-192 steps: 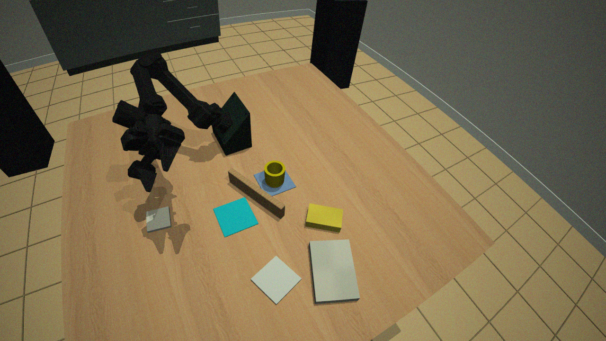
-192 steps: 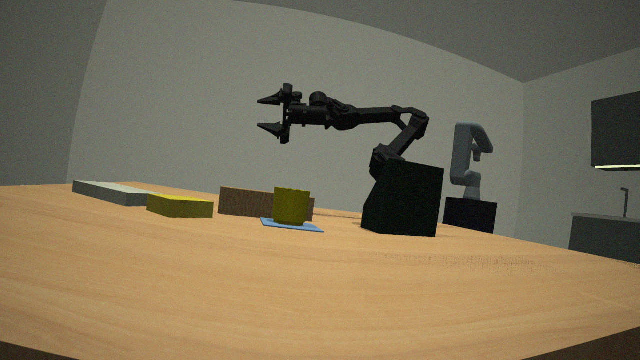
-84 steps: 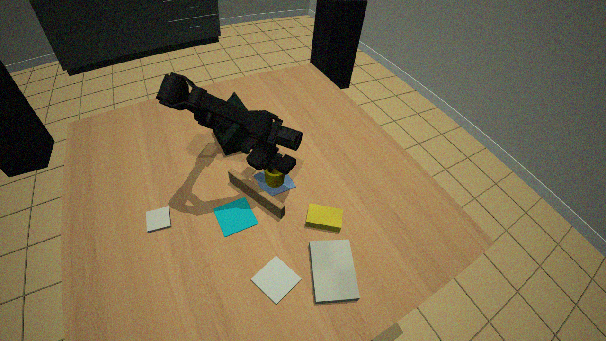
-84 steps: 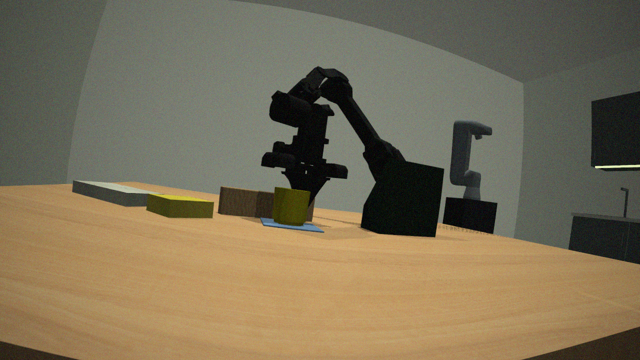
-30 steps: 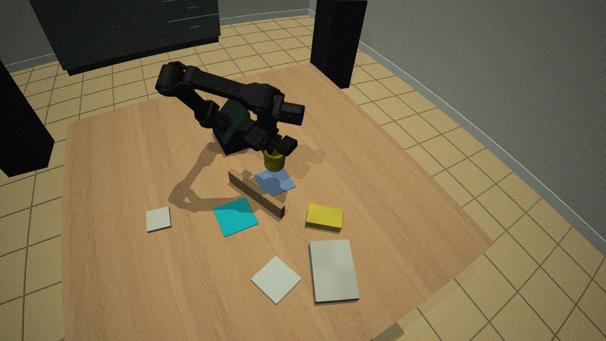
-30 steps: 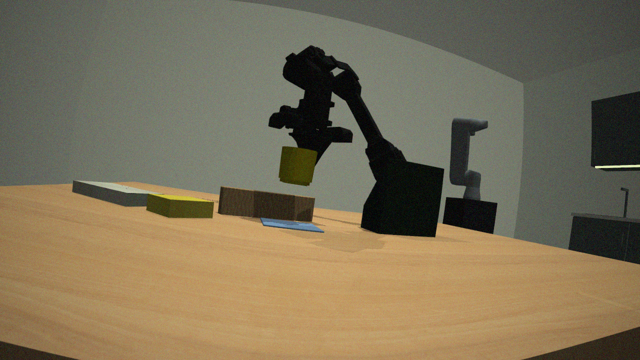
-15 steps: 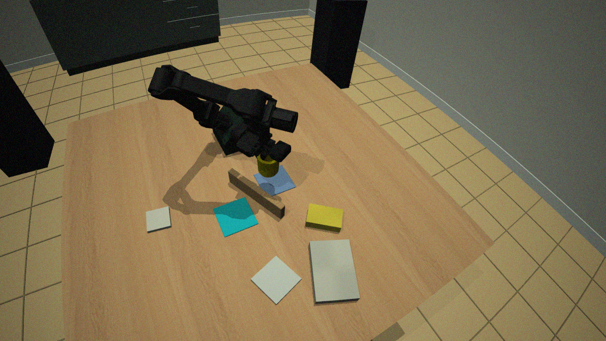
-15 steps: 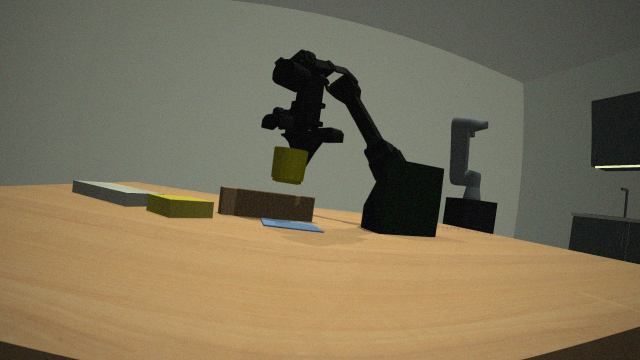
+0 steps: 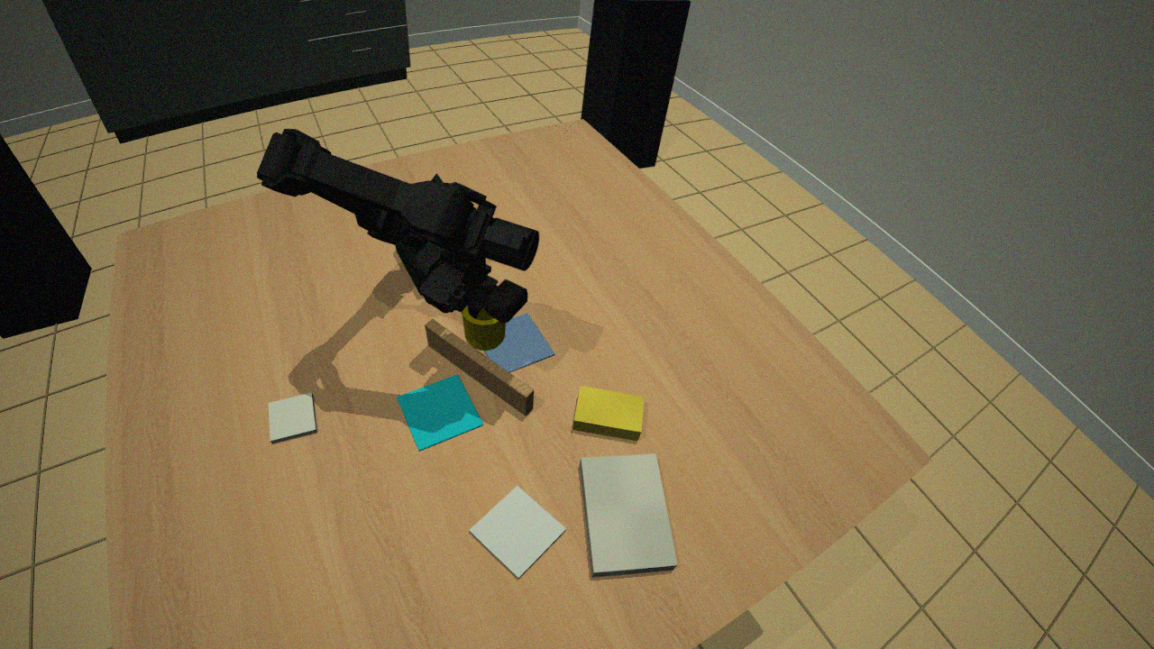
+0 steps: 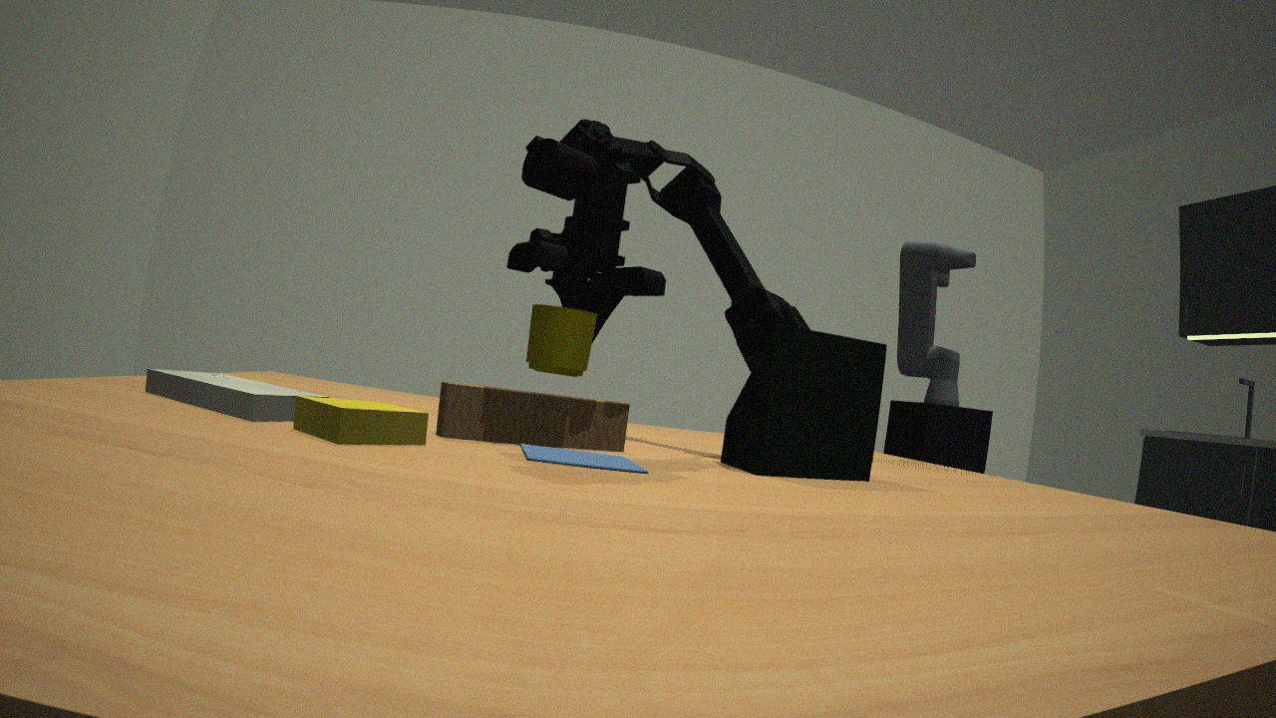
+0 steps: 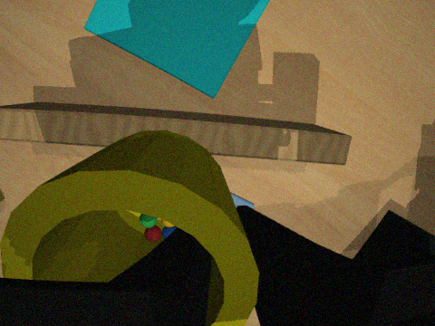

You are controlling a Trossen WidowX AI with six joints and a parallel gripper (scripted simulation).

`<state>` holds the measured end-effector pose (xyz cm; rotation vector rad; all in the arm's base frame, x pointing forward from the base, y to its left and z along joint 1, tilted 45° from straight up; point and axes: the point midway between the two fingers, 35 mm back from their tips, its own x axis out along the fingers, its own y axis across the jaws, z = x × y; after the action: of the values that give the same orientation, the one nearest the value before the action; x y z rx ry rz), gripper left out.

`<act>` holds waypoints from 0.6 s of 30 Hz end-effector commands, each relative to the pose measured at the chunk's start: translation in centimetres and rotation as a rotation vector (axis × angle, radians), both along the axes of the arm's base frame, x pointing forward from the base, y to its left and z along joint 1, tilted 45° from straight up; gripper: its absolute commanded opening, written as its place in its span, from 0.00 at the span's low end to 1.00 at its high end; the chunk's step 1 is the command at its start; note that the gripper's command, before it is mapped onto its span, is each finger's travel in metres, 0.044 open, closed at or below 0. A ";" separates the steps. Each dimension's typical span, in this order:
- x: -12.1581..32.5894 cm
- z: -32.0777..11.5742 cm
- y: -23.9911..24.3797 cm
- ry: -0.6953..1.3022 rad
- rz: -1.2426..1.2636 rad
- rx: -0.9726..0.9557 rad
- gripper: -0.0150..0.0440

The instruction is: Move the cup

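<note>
Gripper (image 10: 578, 307) clamped narrow on cup (image 10: 560, 339) rim. Cup olive-yellow, thick-walled, upright, held above wooden bar (image 10: 532, 417); green and red marbles (image 11: 150, 227) inside.

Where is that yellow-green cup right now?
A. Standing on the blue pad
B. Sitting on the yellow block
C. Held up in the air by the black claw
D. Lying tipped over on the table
C: in the exterior view the cup hangs from the gripper, well above the wooden bar and the blue pad.
</note>
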<state>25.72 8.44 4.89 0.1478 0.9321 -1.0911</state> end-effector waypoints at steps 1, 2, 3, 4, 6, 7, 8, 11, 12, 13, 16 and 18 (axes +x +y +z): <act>0.7 0.9 -0.6 -0.006 0.004 0.002 0.25; 0.8 1.1 -0.7 -0.006 0.004 0.002 0.25; 0.9 1.3 -0.9 -0.006 0.004 0.002 0.25; 1.1 1.5 -1.0 -0.007 0.004 0.002 0.25; 1.3 1.9 -1.4 -0.007 0.004 0.002 0.25; 1.5 2.1 -1.6 -0.007 0.004 0.001 0.25; 1.6 2.3 -1.8 -0.007 0.004 0.001 0.25; 2.0 2.9 -2.3 -0.007 0.004 0.001 0.25; 2.1 3.1 -2.4 -0.007 0.004 0.001 0.25; 2.2 3.3 -2.6 -0.007 0.004 0.001 0.25; 2.6 3.8 -3.1 -0.007 0.004 0.000 0.25; 2.9 4.2 -3.4 -0.007 0.004 0.000 0.25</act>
<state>28.00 5.44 8.25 0.1464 0.9319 -1.0918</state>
